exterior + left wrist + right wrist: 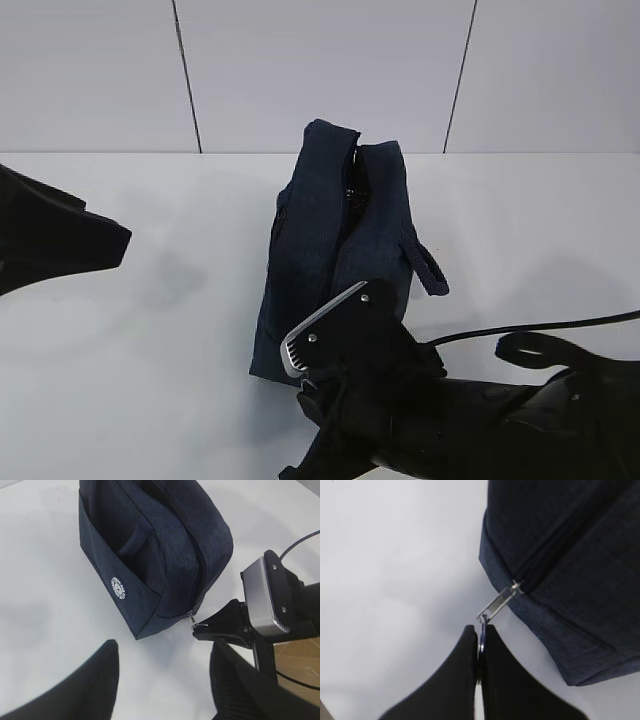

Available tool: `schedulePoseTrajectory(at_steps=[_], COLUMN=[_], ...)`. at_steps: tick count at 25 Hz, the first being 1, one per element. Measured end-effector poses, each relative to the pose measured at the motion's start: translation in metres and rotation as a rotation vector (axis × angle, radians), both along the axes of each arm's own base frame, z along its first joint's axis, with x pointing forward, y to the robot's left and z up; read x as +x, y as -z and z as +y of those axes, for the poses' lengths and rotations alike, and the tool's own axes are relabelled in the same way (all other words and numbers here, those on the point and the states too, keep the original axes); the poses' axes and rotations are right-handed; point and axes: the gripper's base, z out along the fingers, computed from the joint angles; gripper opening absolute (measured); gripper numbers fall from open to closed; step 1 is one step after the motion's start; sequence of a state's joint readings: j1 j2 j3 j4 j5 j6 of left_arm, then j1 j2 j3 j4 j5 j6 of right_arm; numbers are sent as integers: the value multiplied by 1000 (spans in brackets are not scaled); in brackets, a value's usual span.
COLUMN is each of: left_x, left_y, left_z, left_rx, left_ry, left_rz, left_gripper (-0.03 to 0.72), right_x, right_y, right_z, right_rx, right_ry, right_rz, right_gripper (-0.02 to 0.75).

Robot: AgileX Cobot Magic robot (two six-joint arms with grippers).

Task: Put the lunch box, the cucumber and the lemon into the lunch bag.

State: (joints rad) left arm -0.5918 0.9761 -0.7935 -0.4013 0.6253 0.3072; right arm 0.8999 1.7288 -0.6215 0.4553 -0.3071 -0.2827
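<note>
The navy lunch bag (330,250) stands in the middle of the white table, one end towards me. Its zipper slider sits at the near lower corner, with the silver zipper pull (496,604) stretched out from it. My right gripper (480,630) is shut on the pull's ring, and its fingertips (202,626) meet the bag's corner in the left wrist view. In the exterior view the right arm (400,400) covers that corner. My left gripper (165,647) hangs open over bare table left of the bag (150,545), holding nothing. The lunch box, the cucumber and the lemon are out of view.
A black cable (520,328) runs across the table to the right arm. A loop handle (428,268) hangs off the bag's right side. A panelled grey wall stands behind the table. Brown floor (295,665) shows past the table's edge.
</note>
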Motion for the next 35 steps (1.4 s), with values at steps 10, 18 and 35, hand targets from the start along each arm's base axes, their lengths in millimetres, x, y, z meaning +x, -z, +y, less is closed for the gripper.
schedulePoseTrajectory(at_steps=[10,18,35], left_x=[0,0,0], left_y=[0,0,0], left_z=[0,0,0], left_rx=[0,0,0], left_ry=[0,0,0], left_rz=[0,0,0], left_gripper=[404,404,403], right_x=[-5,-6,24], right_y=[1,-1,-57], right_z=[4,10,33], right_rx=[-90,-209,-503], right_ry=[-231,-399,-444], right_rz=[-69,-91,39], right_gripper=[20,20,20])
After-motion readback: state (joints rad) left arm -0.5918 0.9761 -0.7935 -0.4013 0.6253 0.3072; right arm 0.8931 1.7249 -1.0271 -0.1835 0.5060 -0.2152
